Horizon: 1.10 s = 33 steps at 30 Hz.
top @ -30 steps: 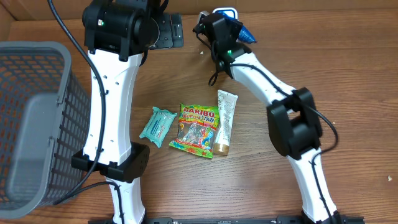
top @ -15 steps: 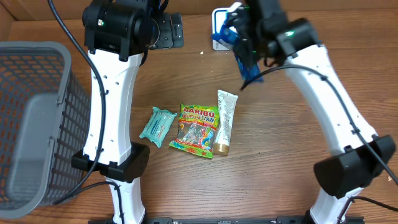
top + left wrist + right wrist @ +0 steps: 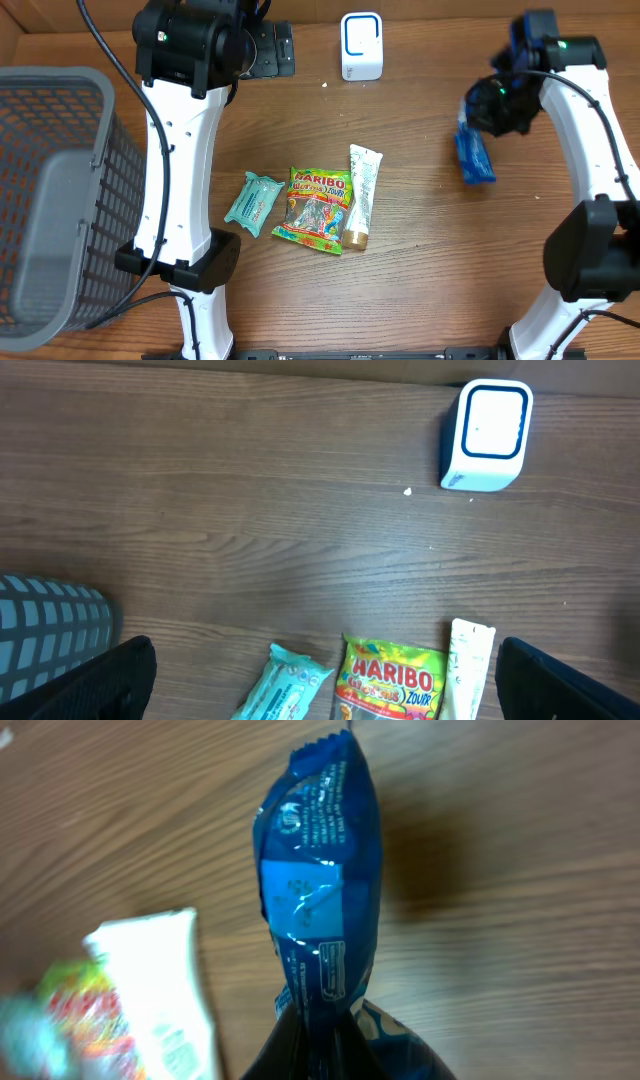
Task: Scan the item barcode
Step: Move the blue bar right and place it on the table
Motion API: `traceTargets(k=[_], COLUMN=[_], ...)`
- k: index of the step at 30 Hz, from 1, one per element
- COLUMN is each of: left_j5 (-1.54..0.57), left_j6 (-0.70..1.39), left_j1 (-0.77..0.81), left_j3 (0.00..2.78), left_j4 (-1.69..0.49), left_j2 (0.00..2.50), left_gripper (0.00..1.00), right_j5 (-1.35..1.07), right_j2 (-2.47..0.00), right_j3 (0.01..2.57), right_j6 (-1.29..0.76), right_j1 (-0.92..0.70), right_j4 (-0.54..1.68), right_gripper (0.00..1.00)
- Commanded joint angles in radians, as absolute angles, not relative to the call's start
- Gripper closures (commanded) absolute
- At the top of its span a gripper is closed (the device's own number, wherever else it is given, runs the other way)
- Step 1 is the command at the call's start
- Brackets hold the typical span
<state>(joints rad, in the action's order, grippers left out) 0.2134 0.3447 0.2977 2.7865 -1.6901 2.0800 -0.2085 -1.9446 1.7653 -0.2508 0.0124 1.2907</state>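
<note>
Seems to be somewhere in the middle of the task, judging only from the present layout. Gripping a blue snack packet (image 3: 474, 158) in the right fingers (image 3: 290, 1058), closed tight on one crumpled end, and dangling it above the counter (image 3: 420, 290) near its right edge. Held well apart from the white barcode scanner (image 3: 360, 45), placed close to the far edge, so not presented to it at this moment; cannot tell whether already scanned or not yet. Showing a pale blue printed patch toward the wrist camera, but no readable barcode there. With the left fingers (image 3: 110, 680) wide open and empty, up over the far part of the counter, near the scanner. Probably left to do: scanning of the three goods lying untouched at the middle of the counter. Counting: one blue snack packet in the grip; one teal packet (image 3: 252, 199), one Haribo candy bag (image 3: 315, 207) and one white tube (image 3: 362, 195), side by side, touching or nearly so; one scanner; one grey mesh basket (image 3: 110, 160) at the left edge.
</note>
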Motion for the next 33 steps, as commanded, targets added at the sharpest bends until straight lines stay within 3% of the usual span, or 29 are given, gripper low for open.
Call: traceTargets(k=[1,7,13,17,19,21,24,33], left_j5=[0.209,0.209,0.209,0.209,0.209,0.209,0.209,0.209], left_j6=[0.363,0.363,0.363,0.363,0.363,0.363,0.363,0.363], left_j1=[0.302,0.302,0.302,0.302,0.302,0.302,0.302,0.302], left_j3=[2.782,2.782,2.782,2.782,2.782,2.782,2.782,2.782], left_j4=[-1.689,-1.689,-1.689,-1.689,-1.689,-1.689,-1.689,-1.689], left_j2=[2.089,2.089,2.089,2.089,2.089,2.089,2.089,2.089], left_gripper=[0.00,0.00,0.00,0.00,0.00,0.00,0.00,0.00], right_j5=[-0.177,-0.180,-0.176,-0.180,-0.217,-0.242,-0.241,-0.376], right_j2=[-1.940,-1.940,-1.940,-1.940,-1.939,-1.939,-1.939,-1.885], right_j3=[1.621,1.400,1.370,1.370,1.377,1.394,1.448,1.673], right_j6=[-0.374,-0.407,-0.416,-0.412,-0.368,-0.329,-0.313,-0.253], right_j1=[0.080,0.218,0.380,0.448,0.470,0.479,0.478,0.304], right_j4=[1.209,1.041,1.018,1.023,1.040,1.066,1.126,1.261], right_gripper=[0.96,0.96,0.96,0.69,0.41,0.22,0.14,0.17])
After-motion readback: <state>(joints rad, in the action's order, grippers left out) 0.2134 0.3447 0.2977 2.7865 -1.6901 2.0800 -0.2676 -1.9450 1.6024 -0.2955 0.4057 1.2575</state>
